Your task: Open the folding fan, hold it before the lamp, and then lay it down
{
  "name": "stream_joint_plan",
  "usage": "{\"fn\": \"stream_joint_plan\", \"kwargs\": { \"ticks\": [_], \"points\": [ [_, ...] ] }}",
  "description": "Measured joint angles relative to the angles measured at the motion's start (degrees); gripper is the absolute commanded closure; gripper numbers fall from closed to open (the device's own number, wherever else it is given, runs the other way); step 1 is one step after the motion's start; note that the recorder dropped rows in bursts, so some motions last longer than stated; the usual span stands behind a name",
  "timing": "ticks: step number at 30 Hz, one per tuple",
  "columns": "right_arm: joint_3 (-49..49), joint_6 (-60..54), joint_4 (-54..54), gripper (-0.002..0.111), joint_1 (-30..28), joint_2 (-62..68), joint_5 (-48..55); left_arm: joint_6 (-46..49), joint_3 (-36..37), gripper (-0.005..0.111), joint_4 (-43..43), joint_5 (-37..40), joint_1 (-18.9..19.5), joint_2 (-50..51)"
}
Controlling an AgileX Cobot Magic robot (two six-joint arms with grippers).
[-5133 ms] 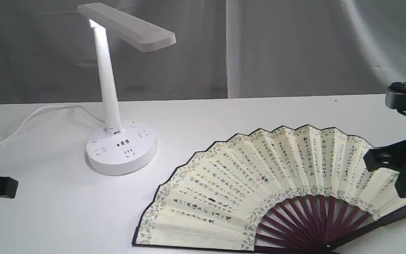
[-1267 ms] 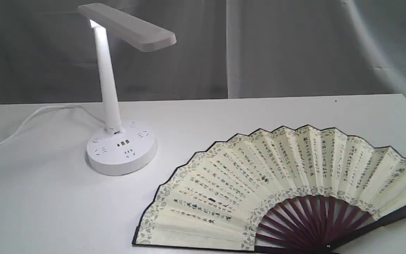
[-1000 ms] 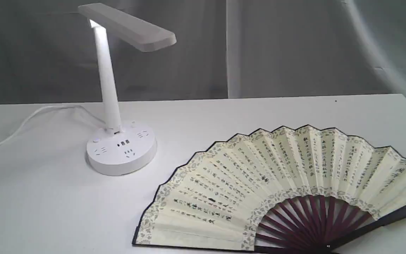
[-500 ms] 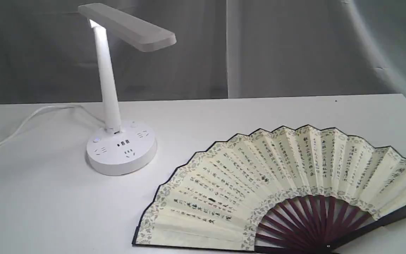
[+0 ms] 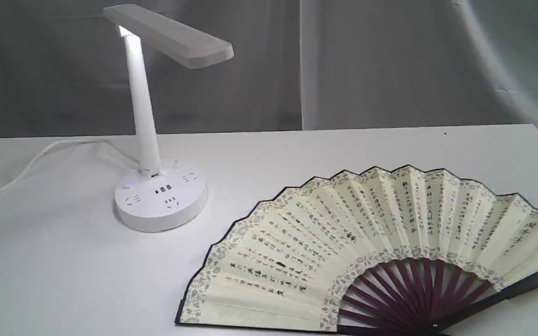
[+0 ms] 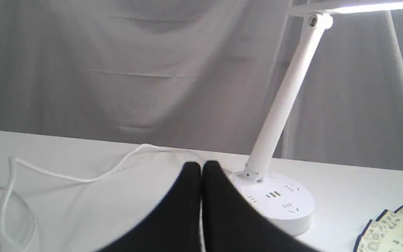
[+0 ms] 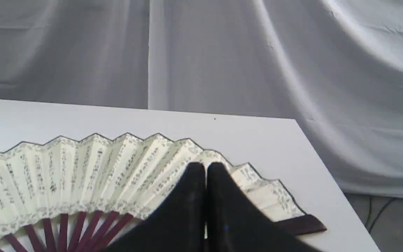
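Observation:
The folding fan lies spread wide and flat on the white table at the front right, cream pleats with black calligraphy, maroon ribs meeting near the front edge. It also shows in the right wrist view as the fan and, as a corner, in the left wrist view. The lamp stands at the back left, its head lit; lamp base. My left gripper is shut and empty, short of the lamp's base. My right gripper is shut and empty, short of the fan's right side. Neither gripper appears in the exterior view.
The lamp's white cord trails off to the left across the table; cord loops lie beside the left gripper. The table's right edge runs close to the fan's outer stick. Grey cloth hangs behind.
Five seconds ago both grippers stood at the sides of the exterior view, the right one over the fan's right end. They have since left that view. The fan and lamp have not moved.

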Motion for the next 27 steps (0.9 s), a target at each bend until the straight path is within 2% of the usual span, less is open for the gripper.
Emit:
{"fn": "stream_joint_plan", "kwargs": {
  "ticks": [27],
  "points": [
    [0.3, 0.5, 3.4, 0.108, 0.0, 0.0, 1.4, 0.1, 0.0, 0.107, 0.0, 1.5, 0.0, 0.0]
  ]
}}
